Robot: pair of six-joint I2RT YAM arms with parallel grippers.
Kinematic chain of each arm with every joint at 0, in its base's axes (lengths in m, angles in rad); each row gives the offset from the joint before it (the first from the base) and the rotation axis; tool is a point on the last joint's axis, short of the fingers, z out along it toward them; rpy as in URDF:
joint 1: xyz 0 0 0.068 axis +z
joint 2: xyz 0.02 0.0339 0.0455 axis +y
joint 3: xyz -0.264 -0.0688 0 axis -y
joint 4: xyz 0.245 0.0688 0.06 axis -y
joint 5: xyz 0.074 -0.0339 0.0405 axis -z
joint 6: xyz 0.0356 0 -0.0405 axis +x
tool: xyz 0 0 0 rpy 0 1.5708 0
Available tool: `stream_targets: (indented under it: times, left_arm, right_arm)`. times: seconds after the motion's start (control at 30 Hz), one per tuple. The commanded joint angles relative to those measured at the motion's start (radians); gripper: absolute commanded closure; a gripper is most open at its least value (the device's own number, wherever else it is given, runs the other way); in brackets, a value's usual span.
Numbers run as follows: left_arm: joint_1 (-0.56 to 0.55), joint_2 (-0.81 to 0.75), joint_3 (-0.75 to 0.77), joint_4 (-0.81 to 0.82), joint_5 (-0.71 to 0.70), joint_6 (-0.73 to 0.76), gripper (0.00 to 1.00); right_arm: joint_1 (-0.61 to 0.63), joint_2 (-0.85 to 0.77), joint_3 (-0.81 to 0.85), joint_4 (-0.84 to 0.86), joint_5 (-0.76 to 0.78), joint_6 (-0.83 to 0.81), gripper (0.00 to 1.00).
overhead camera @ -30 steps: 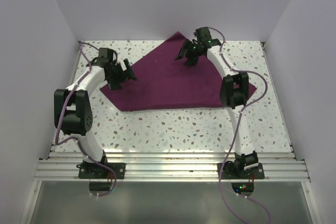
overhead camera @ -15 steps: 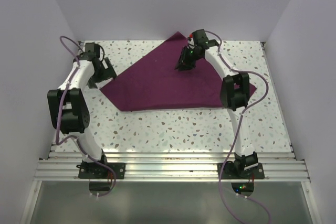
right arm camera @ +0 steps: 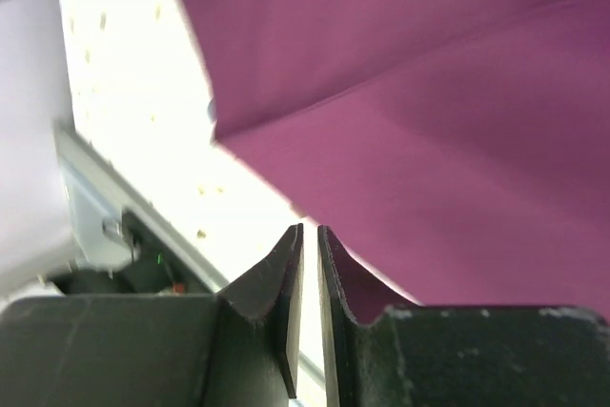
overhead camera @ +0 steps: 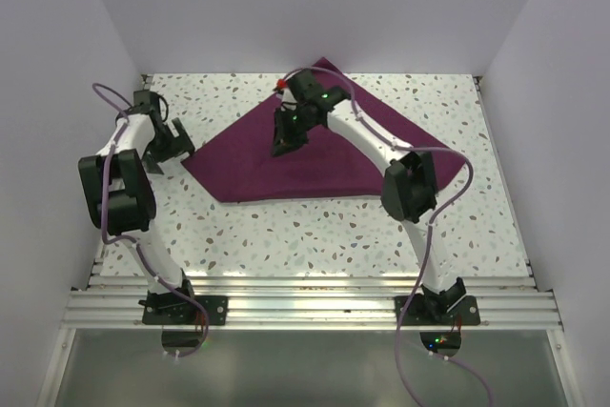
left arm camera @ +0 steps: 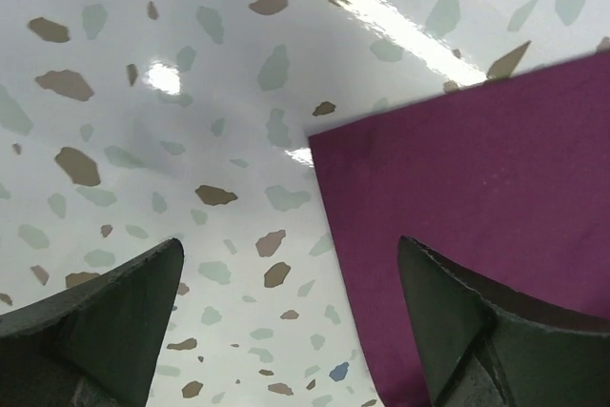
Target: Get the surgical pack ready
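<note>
The deep purple drape (overhead camera: 334,159) lies flat as a big rough triangle, its point at the back, on the speckled table; no tray, instruments, gauze or pouch are in view. My left gripper (overhead camera: 177,146) is open and empty, low over the table at the drape's left corner. In the left wrist view that corner (left arm camera: 477,169) lies under the right finger, with the gripper (left arm camera: 291,253) straddling the drape's edge. My right gripper (overhead camera: 283,144) is over the drape's left-centre part. In the right wrist view its jaws (right arm camera: 310,233) are shut with nothing seen between them, above the drape (right arm camera: 429,92), which shows a crease.
White walls enclose the table on the left, back and right. An aluminium rail (overhead camera: 305,307) runs along the near edge by the arm bases. Purple cables (overhead camera: 419,350) hang from both arms. Bare speckled tabletop (overhead camera: 315,235) lies in front of the drape.
My left gripper has swung left off the drape to its left corner. My right gripper has moved left and nearer, from the drape's far corner to its left-centre. The drape has not shifted.
</note>
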Motion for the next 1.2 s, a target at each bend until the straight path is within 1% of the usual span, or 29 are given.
stream_targets:
  times: [0.0,0.03,0.07,0.13,0.27,0.33,0.47,0.63,0.67,0.73,0.83,0.97,1.0,1.03,1.13,1.17]
  left_arm:
    - [-0.001,0.008,-0.02,0.076,0.072,0.042,0.03]
    - [-0.001,0.01,-0.027,0.088,0.09,0.042,0.04]
    - [-0.002,0.013,-0.032,0.12,0.106,0.045,0.08]
    - [-0.001,0.013,-0.053,0.154,0.13,0.056,0.11]
    - [-0.001,0.042,-0.058,0.213,0.143,0.083,0.11]
    - [0.001,0.079,-0.038,0.214,0.146,0.08,0.12]
    - [0.001,0.113,-0.026,0.251,0.198,0.076,0.12]
    - [0.002,0.157,0.009,0.256,0.193,0.088,0.12]
    - [0.002,0.163,0.014,0.25,0.201,0.088,0.14]
    - [0.001,0.163,0.0,0.24,0.234,0.082,0.15]
    - [-0.001,0.136,-0.073,0.291,0.268,0.079,0.19]
    - [-0.001,0.139,-0.098,0.283,0.304,0.075,0.32]
    - [0.001,0.134,-0.109,0.283,0.302,0.077,0.32]
    - [-0.001,0.125,-0.11,0.288,0.296,0.079,0.38]
    - [-0.002,0.134,-0.097,0.268,0.307,0.079,0.45]
    - [-0.002,0.134,-0.092,0.267,0.311,0.072,0.52]
  right_arm:
    - [0.1,-0.022,0.011,-0.032,0.005,-0.004,0.85]
    - [0.11,-0.014,0.014,-0.032,0.008,-0.005,0.85]
    - [0.122,-0.01,0.017,-0.031,0.011,-0.008,0.86]
    - [0.125,0.003,0.021,-0.032,0.01,-0.007,0.86]
    - [0.125,0.006,0.015,-0.025,0.02,-0.002,0.87]
    - [0.127,0.018,0.015,-0.031,0.02,-0.002,0.88]
    - [0.131,0.038,0.018,-0.04,0.027,-0.008,0.9]
    - [0.136,0.07,0.037,-0.058,0.019,-0.016,0.9]
    - [0.139,0.075,0.038,-0.063,0.017,-0.016,0.9]
    - [0.144,0.079,0.037,-0.062,0.019,-0.016,0.91]
    - [0.147,0.083,0.037,-0.057,0.024,-0.016,0.91]
    - [0.147,0.095,0.048,-0.063,0.022,-0.018,0.91]
    - [0.147,0.098,0.048,-0.065,0.022,-0.015,0.91]
    - [0.147,0.102,0.048,-0.06,0.022,-0.016,0.91]
    - [0.15,0.115,0.051,-0.063,0.024,-0.013,0.91]
    - [0.153,0.116,0.052,-0.063,0.031,-0.013,0.91]
